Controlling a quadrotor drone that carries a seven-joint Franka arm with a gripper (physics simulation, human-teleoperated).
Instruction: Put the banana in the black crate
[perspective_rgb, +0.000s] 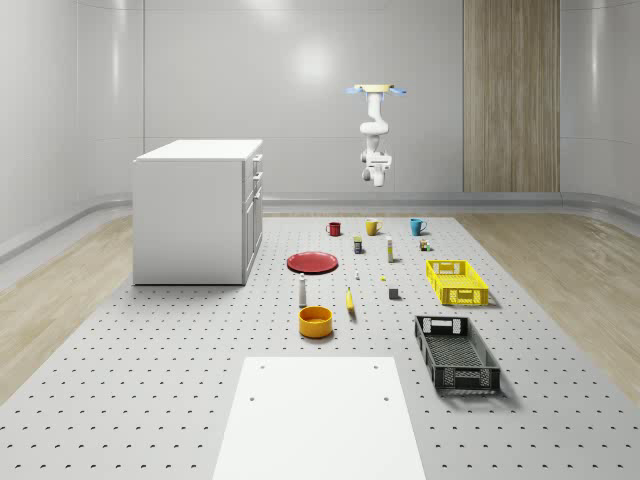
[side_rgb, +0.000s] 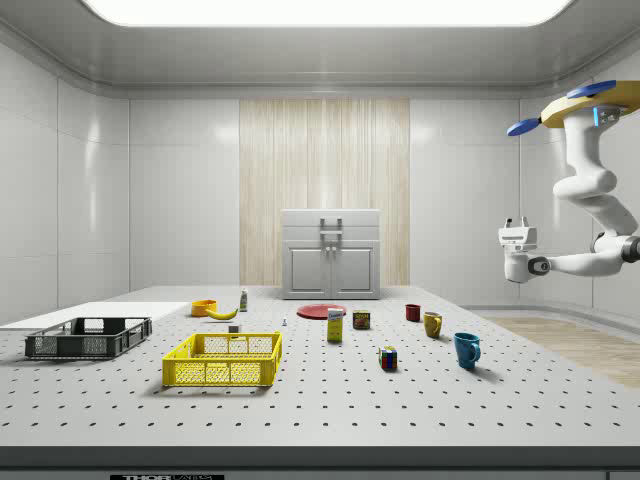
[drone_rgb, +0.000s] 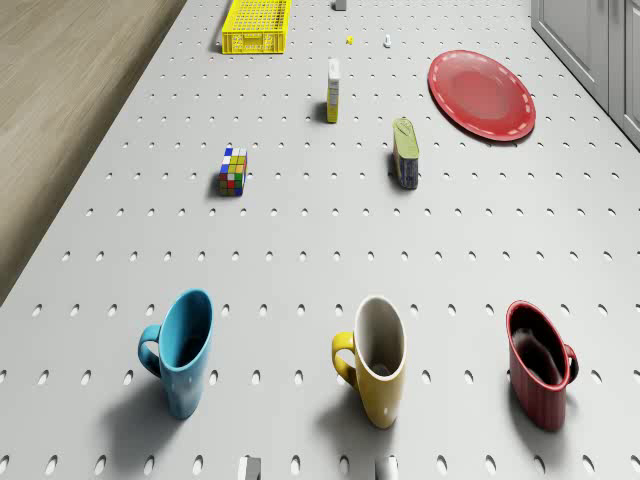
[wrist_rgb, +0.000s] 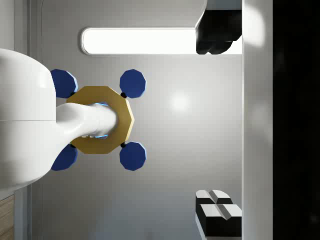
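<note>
**Drone hovering high at the desk's far end, banana well away**

I'm looking at a grey perforated desk (perspective_rgb: 150, 380) in a pale panelled room with a wood-slat wall section and wood flooring around it. A white cabinet (perspective_rgb: 195, 215) stands on the desk. My drone (perspective_rgb: 377, 91) hovers high over the far end, above the row of three mugs: blue mug (drone_rgb: 183, 350), yellow mug (drone_rgb: 377, 358), red mug (drone_rgb: 540, 373).

The gripper (side_rgb: 513, 246) hangs in the air, empty; in the wrist view the fingers (wrist_rgb: 218, 210) sit wide apart, spread.

The banana (perspective_rgb: 350, 301) lies on the desk far below and well beyond the fingers, just beside the orange bowl (perspective_rgb: 315, 321). The black crate (perspective_rgb: 456, 354) sits farther still, past the yellow crate (perspective_rgb: 456, 282).

The small items near the red plate (perspective_rgb: 313, 263) are hard to identify; one looks like a bottle.
</note>
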